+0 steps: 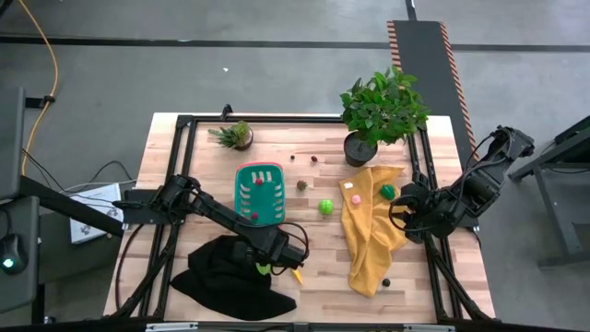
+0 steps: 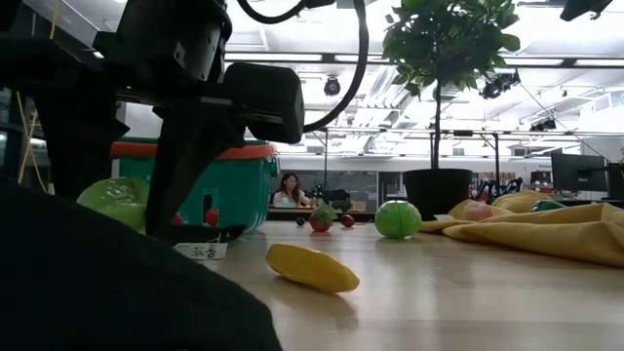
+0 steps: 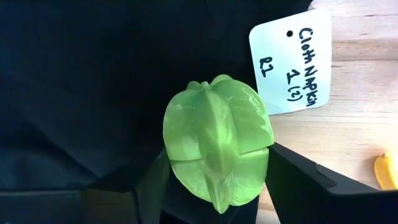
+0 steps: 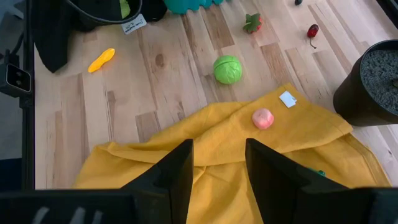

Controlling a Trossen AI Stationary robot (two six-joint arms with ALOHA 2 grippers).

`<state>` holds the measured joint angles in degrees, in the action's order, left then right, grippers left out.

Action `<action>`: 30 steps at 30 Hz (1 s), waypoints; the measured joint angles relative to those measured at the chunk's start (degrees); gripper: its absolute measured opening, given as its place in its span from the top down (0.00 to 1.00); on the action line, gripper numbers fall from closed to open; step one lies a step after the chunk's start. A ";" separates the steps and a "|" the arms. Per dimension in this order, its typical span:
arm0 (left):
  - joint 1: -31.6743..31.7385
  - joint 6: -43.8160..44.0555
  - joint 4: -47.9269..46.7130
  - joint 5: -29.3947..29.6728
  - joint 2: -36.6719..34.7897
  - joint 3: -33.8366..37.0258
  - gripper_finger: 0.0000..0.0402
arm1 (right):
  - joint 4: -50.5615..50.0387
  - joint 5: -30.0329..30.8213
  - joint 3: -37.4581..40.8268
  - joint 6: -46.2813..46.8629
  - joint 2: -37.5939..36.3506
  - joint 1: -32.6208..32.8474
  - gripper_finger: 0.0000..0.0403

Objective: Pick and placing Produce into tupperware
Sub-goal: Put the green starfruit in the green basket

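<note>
My left gripper (image 1: pixel 267 263) holds a yellow-green ribbed toy fruit (image 3: pixel 217 146) over the black cloth (image 1: pixel 226 277), just near of the teal basket (image 1: pixel 259 194). The basket stands on the table with a small red piece (image 1: pixel 263 178) inside. A yellow banana (image 1: pixel 297 274), a green ball (image 1: pixel 325 207) and small dark and red pieces (image 4: pixel 313 30) lie on the wood. A pink piece (image 4: pixel 263 118) and a green piece (image 1: pixel 387 191) lie on the yellow cloth (image 1: pixel 373 231). My right gripper (image 4: pixel 217 180) is open and empty above that cloth's right part. My left gripper pinches the yellow-green fruit between its two fingers, one on each of its ribbed sides (image 3: pixel 264 152). The fingers come from above, slanting toward the black cloth. In the low view the fruit (image 2: pixel 117 200) shows beside the finger; the cloth hides its underside.
A large potted plant (image 1: pixel 359 148) stands at the far right and a small one (image 1: pixel 235 136) at the far left. A white paper tag (image 3: pixel 292 62) lies at the black cloth's edge. Bare wood lies between the two cloths, around the banana (image 2: pixel 312 268).
</note>
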<state>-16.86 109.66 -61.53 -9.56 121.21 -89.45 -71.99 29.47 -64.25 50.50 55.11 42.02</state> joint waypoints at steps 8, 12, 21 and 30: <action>-0.02 -0.13 -0.10 0.13 0.00 -0.02 0.42 | 0.00 0.00 0.00 0.29 -0.02 0.00 0.66; 0.00 -0.97 -0.10 0.13 0.00 -0.02 0.43 | 0.01 0.02 0.00 0.45 -0.01 0.00 0.66; -0.02 -1.37 -0.08 0.11 0.00 -0.02 0.44 | 0.02 0.11 0.00 0.46 -0.02 0.00 0.66; -0.02 -1.87 -0.01 0.09 0.02 -0.02 0.44 | 0.02 0.25 0.00 0.66 -0.02 0.00 0.66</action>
<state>-16.88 107.79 -61.54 -9.47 121.23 -89.47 -71.96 29.73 -64.25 51.16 55.09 42.02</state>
